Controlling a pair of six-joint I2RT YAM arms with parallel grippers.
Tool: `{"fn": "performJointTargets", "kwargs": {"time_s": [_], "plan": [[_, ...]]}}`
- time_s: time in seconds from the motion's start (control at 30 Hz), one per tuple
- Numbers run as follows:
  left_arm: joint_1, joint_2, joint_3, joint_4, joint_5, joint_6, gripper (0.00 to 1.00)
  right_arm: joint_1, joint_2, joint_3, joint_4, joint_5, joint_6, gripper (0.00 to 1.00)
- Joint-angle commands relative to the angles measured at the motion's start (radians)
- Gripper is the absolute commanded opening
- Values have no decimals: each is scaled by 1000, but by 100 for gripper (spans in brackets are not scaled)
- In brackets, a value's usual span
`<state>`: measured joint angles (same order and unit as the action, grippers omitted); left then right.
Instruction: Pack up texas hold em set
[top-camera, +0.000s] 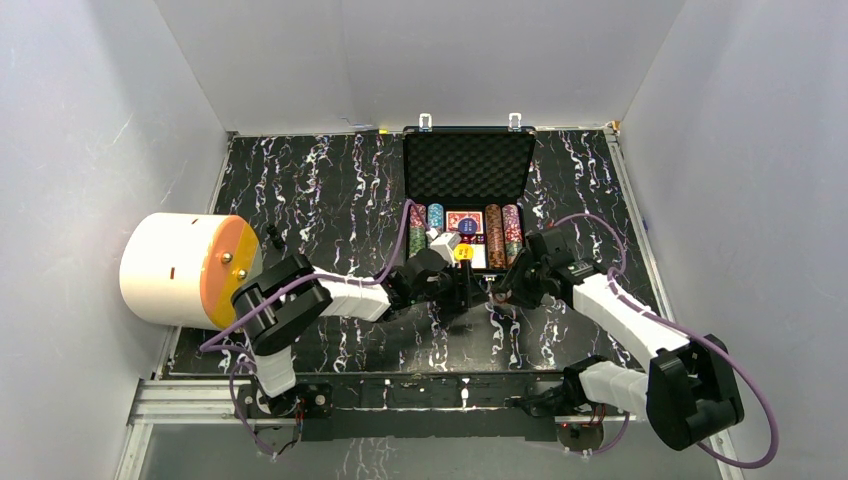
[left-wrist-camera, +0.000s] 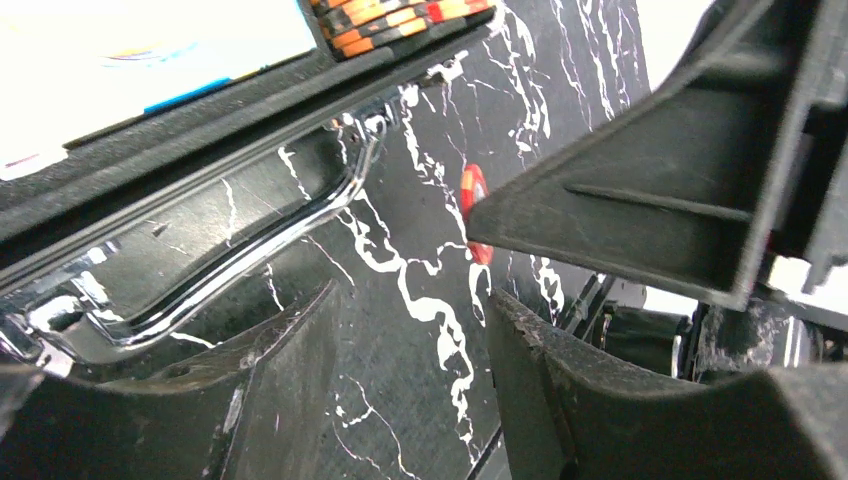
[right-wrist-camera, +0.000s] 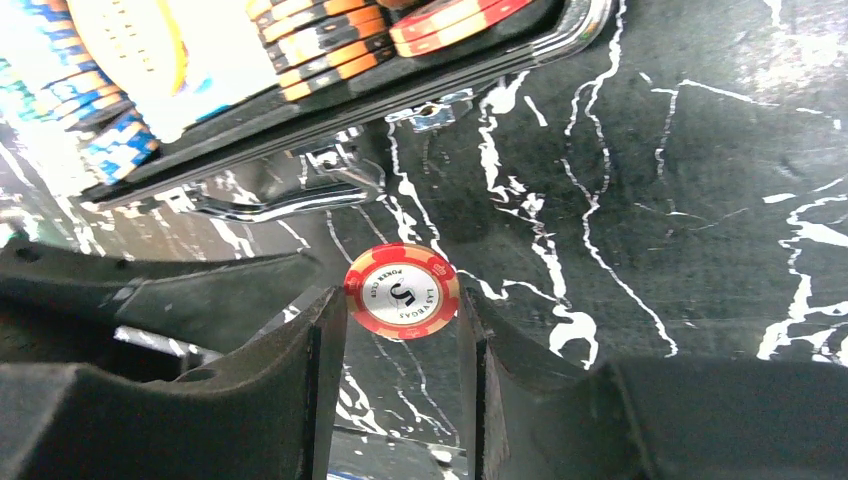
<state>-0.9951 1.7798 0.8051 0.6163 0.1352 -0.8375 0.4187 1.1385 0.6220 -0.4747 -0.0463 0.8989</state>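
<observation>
The black briefcase lies open at the back centre, with rows of poker chips and a red card deck in its foam base. My right gripper is just in front of the case. In the right wrist view, my right gripper is shut on a red poker chip, held by its edges at the fingertips above the table. My left gripper faces it from the left. In the left wrist view, my left gripper is open and empty, and the chip's red edge shows behind the right finger.
A big white drum with an orange face stands at the left edge of the black marbled table. The case's silver handle lies along its front wall, close to both grippers. White walls enclose the table.
</observation>
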Motion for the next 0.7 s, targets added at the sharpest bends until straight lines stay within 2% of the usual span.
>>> {"fn": "performJointTargets", "kwargs": {"time_s": [0.0,0.23,0.37,0.4,0.47,0.57,0.63,0.67], "plan": [[-8,11,19,98,-54,-58,53,0,-38,-14,72,-45,77,45],[-20,50,11,219,-54,-48,55,0,-20,-27,110,-91,119,45],[-24,57,11,227,-71,-64,53,0,-9,-26,134,-98,130,45],[-24,62,12,227,-78,-66,50,0,-5,-25,144,-102,137,45],[-25,65,20,236,-92,-69,32,-1,5,-21,157,-113,146,45],[-25,95,34,259,-107,-80,15,-1,6,-22,167,-127,155,45],[-25,94,44,273,-123,-44,7,-2,7,-23,169,-130,155,45],[-25,97,53,272,-121,-12,0,-1,6,-21,173,-130,146,47]]}}
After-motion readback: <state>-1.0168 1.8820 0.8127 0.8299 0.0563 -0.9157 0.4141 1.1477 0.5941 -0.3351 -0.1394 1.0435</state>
